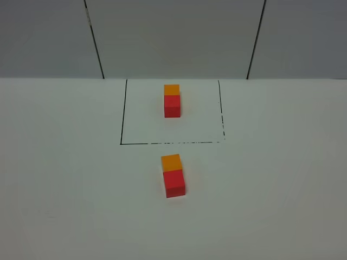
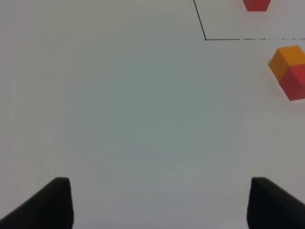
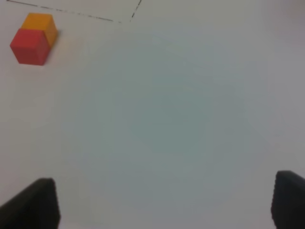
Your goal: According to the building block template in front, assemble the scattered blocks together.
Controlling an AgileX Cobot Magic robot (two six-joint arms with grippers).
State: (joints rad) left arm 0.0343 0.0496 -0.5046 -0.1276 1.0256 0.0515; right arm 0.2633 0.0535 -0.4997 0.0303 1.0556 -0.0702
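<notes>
The template (image 1: 172, 101), an orange cube joined to a red cube, stands inside the black drawn rectangle (image 1: 122, 116) at the back of the table. Its red cube shows in the left wrist view (image 2: 256, 5). In front of the rectangle, the loose orange cube (image 1: 171, 162) touches the far side of the loose red cube (image 1: 174, 183). The pair also shows in the left wrist view (image 2: 289, 70) and in the right wrist view (image 3: 33, 39). My left gripper (image 2: 157, 202) and right gripper (image 3: 164, 202) are open and empty, both well away from the cubes. Neither arm shows in the exterior view.
The white table (image 1: 65, 189) meets a grey panelled wall (image 1: 173, 38) at the back. The rectangle's front line (image 1: 173, 143) runs just behind the loose pair.
</notes>
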